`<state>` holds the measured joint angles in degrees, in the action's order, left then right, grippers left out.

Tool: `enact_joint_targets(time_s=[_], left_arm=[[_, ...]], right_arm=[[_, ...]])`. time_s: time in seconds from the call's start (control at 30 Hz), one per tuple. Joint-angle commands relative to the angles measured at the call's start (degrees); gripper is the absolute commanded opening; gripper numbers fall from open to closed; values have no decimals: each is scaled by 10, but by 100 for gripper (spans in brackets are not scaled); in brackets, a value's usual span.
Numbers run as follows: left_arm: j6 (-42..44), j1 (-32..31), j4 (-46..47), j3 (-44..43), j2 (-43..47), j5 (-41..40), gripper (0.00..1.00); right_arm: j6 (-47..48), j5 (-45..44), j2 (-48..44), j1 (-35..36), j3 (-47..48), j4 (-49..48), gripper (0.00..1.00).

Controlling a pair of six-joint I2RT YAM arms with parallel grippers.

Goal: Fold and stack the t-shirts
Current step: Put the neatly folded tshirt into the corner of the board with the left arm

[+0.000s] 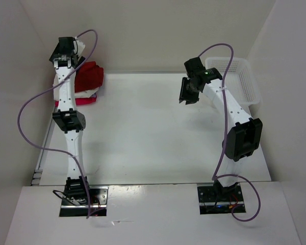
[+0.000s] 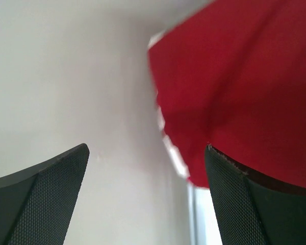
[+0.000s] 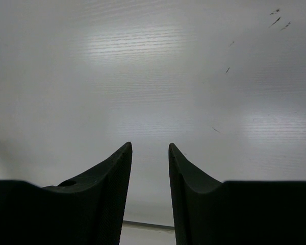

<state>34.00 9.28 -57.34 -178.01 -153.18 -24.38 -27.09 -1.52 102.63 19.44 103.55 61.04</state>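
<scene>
Left gripper (image 2: 147,148), seen through its own wrist camera, is spread wide with nothing between its two dark, mesh-textured fingers (image 2: 46,189). A dark red t-shirt (image 2: 245,76) fills the upper right of that view, close beside the right-hand finger, though contact cannot be confirmed. From overhead, the left arm reaches to the far left corner of the table (image 1: 143,132), where the red shirt sits humped on top of a pile, with a white shirt (image 1: 80,101) showing beneath it. The wide spread probably suits thick cloth, letting the fingers drop over a fold. The red shirt looks lumpy rather than flat, so the stack may want tidying. Right gripper (image 3: 149,145) hangs over the far right of the table, fingers only narrowly parted and empty, likely parked out of the way. A white lattice basket (image 1: 234,76) stands just beyond it. Only the overhead view shows the pile's layers and the basket. The left wrist view shows a pale strip along the red cloth's edge, possibly another shirt. No lavender shirt can be made out.
</scene>
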Motion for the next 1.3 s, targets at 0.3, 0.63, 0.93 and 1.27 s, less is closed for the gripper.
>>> enact_joint_targets(time_s=[0.3, 0.63, 0.93, 1.27], left_arm=[[-24, -94, -47, -16, -54, 77, 100], [-37, -88, -167, -16, -84, 190, 94], [-25, -106, -168, 37, -29, 223, 48], [-45, -95, -168, 33, -11, 215, 91]], right_arm=[[8, -10, -23, -4, -29, -23, 41], [8, -16, -45, -4, -59, -34, 41], [3, -21, -71, -4, -83, -34, 41], [3, -26, -93, -4, -94, -34, 43]])
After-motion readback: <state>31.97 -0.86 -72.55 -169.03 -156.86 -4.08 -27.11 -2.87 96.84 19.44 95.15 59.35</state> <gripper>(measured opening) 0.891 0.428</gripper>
